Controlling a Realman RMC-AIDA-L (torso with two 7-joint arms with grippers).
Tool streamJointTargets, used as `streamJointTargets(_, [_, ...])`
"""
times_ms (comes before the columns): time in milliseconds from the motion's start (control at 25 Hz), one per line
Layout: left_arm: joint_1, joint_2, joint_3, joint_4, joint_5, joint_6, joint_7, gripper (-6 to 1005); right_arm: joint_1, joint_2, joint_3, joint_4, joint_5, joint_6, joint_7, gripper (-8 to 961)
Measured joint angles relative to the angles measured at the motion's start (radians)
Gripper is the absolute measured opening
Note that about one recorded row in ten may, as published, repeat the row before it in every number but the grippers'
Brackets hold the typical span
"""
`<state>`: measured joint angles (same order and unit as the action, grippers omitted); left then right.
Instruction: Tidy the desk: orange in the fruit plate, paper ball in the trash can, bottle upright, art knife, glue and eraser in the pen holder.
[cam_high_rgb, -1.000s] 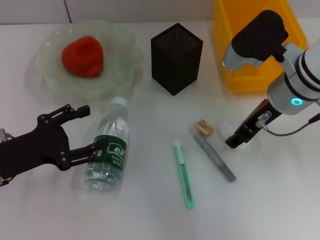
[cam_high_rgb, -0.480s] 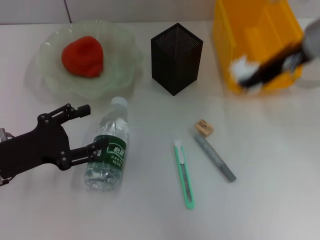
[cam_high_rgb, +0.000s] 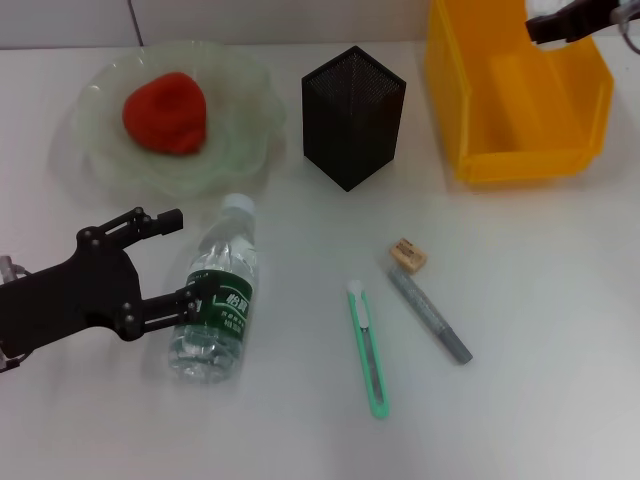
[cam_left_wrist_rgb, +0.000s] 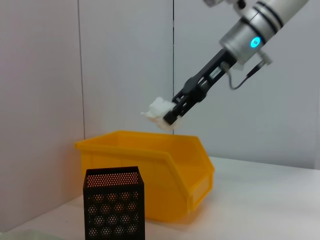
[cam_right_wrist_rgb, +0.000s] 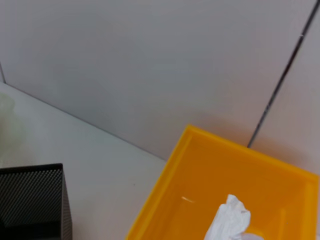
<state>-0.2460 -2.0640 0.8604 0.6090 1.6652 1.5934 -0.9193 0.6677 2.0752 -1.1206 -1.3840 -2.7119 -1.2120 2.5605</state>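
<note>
Paper ball is being let go by the right gripper, high over the open trash can at the bench's far right corner, so letting go should drop it inside. Left gripper hangs fingers spread wide, just beside the lying bottle near the front left edge, probably staged to stand it up. Orange is already in the fruit plate. Art knife, glue, eraser lie loose mid-bench, pen holder behind them.
</note>
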Motion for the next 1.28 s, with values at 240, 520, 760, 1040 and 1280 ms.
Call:
streamJointTargets(240, [-0.006,-0.001,0.0,0.0,-0.011,0.002,-0.011,845,0.037,0.002,-0.002,0.12,0.004,0.068,-0.02,710])
streamJointTargets(520, [0.003,-0.001,-0.002,0.003,-0.069,0.039,-0.014,845,-0.083,0.006,-0.004,-0.015,0.189,0.079,-0.048,771])
streamJointTargets(760, [0.014,-0.006,-0.004,0.101,-0.09,0.051,-0.238,845,-0.297,0.01,-0.053,-0.155,0.489,0.041,-0.268,843])
streamJointTargets(1040, [0.19,-0.01,0.32,0.633,-0.087,-0.277,-0.828,845,-0.627,0.012,-0.154,-0.041,0.971,0.005,-0.834,843])
streamJointTargets(1280, [0.274,-0.006,0.54,0.975,0.129,-0.463,-1.21,844,-0.689,0.01,-0.137,0.104,1.095,-0.052,-1.021,843])
